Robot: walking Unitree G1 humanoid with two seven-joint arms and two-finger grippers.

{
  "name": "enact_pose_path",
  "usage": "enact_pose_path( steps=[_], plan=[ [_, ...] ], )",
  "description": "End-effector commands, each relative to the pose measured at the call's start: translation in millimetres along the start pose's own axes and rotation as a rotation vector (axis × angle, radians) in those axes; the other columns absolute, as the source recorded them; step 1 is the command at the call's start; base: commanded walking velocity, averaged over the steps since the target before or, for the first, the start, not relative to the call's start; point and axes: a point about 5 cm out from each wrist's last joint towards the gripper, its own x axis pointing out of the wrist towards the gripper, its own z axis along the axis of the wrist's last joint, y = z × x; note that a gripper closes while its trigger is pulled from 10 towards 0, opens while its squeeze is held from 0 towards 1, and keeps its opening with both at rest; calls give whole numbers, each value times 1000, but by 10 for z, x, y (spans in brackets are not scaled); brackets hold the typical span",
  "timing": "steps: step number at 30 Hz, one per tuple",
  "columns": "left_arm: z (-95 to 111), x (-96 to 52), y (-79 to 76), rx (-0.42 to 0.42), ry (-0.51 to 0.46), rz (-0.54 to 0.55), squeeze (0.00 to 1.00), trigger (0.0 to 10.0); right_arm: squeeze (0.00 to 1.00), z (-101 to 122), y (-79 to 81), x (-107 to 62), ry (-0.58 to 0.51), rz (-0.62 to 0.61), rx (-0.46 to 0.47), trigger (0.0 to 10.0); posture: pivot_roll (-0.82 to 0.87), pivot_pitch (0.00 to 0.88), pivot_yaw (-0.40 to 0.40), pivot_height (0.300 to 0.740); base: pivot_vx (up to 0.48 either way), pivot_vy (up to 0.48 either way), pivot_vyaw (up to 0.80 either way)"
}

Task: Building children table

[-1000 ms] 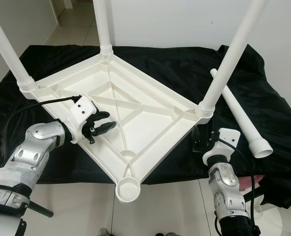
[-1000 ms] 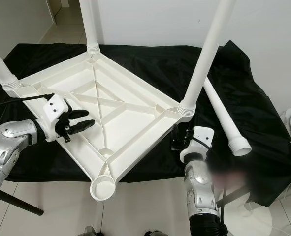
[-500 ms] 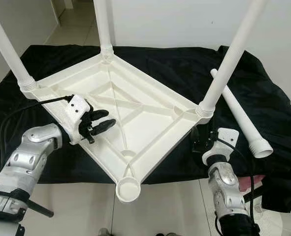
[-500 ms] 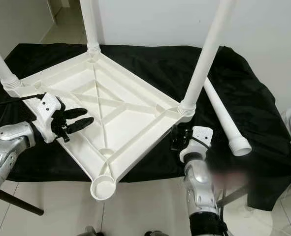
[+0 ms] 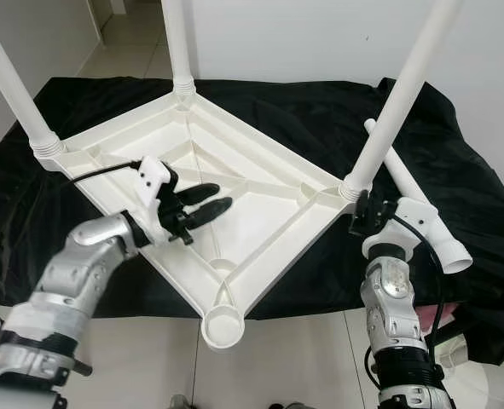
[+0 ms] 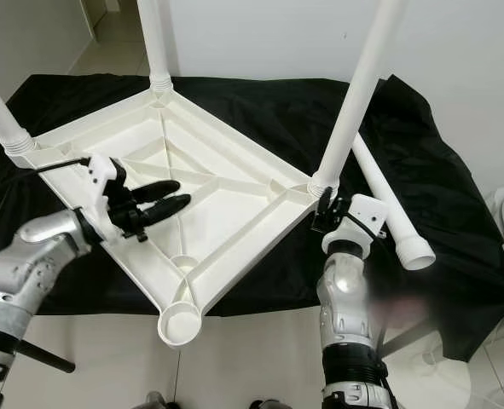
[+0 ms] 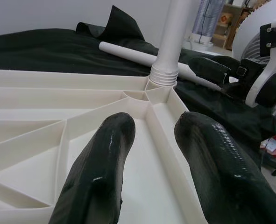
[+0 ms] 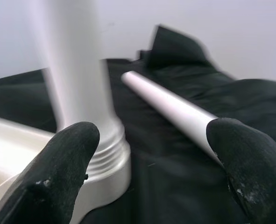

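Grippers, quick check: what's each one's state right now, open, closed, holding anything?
Left gripper: open, holding nothing, over the upturned tabletop.
Right gripper: open, holding nothing, beside the fitted leg and the loose leg.

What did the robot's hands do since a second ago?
The left gripper reached further in over the upturned tabletop, fingers open, holding nothing. The right gripper rose from the cloth edge up beside the base of the near-right screwed-in leg, open too. The tabletop, its three legs and the loose leg on the black cloth stayed put.
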Motion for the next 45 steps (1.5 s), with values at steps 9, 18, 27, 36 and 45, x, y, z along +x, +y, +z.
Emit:
enact_pose_path(
  steps=[9,18,27,36,45],
  plan=[
    [-3,18,-192,-98,-34,-114,0,10000,0,26,-167,86,-15,-178,-3,10000,1,88,-32,740,0,0,0],
    [-131,65,-438,-176,1,-185,0,10000,0,157,-63,450,-2,-124,46,10000,-6,104,-32,740,0,0,0],
    [-164,49,-473,-189,18,-156,0,10000,0,249,5,602,-1,-78,52,10000,-8,115,-37,740,0,0,0],
    [-164,-27,-483,-178,56,-132,0,10000,0,340,164,747,5,37,85,10000,4,129,-34,740,0,0,0],
    [-34,-251,-263,17,173,-50,0,10000,0,368,213,773,-6,41,105,10000,25,137,-30,740,0,0,0]
  ],
)
